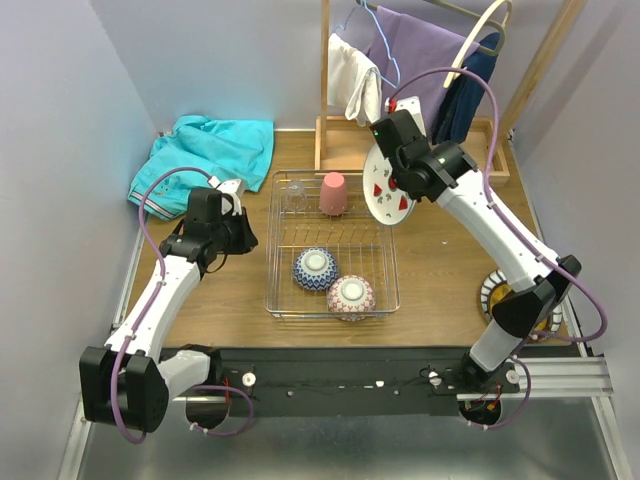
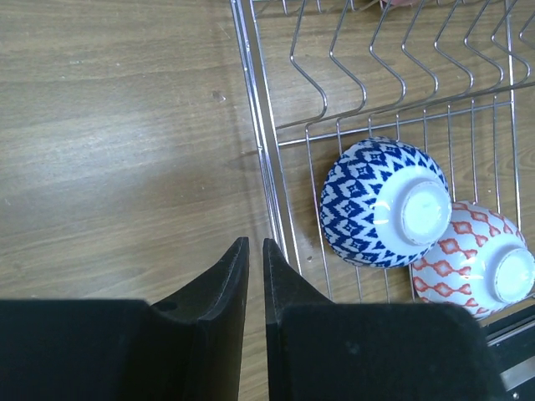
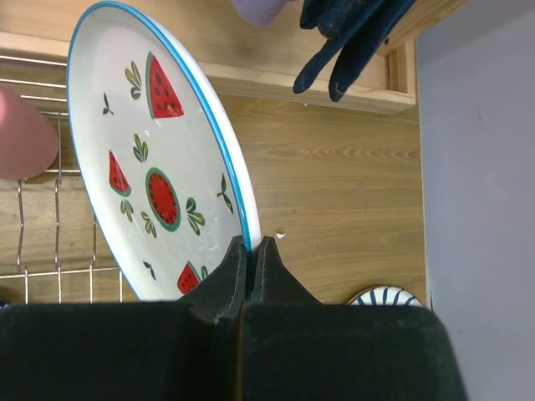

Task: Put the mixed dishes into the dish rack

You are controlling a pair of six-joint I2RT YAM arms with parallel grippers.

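Note:
The silver wire dish rack (image 1: 271, 250) holds an upturned pink cup (image 1: 333, 193), a small clear glass (image 1: 296, 196), a blue-patterned bowl (image 1: 315, 268) and a pink-patterned bowl (image 1: 351, 296), both upside down. My right gripper (image 3: 251, 241) is shut on the rim of the white plate with watermelon motifs (image 3: 150, 175). It holds the plate on edge above the rack's far right corner (image 1: 388, 190). My left gripper (image 2: 256, 242) is shut and empty, just left of the rack's left rim (image 2: 259, 142). Striped-rim plates (image 1: 495, 290) lie at the right, partly hidden by the right arm.
A wooden clothes rack (image 1: 325, 80) with hanging garments stands at the back, its base tray right behind the dish rack. A teal cloth (image 1: 205, 150) lies at the back left. Walls close in on both sides.

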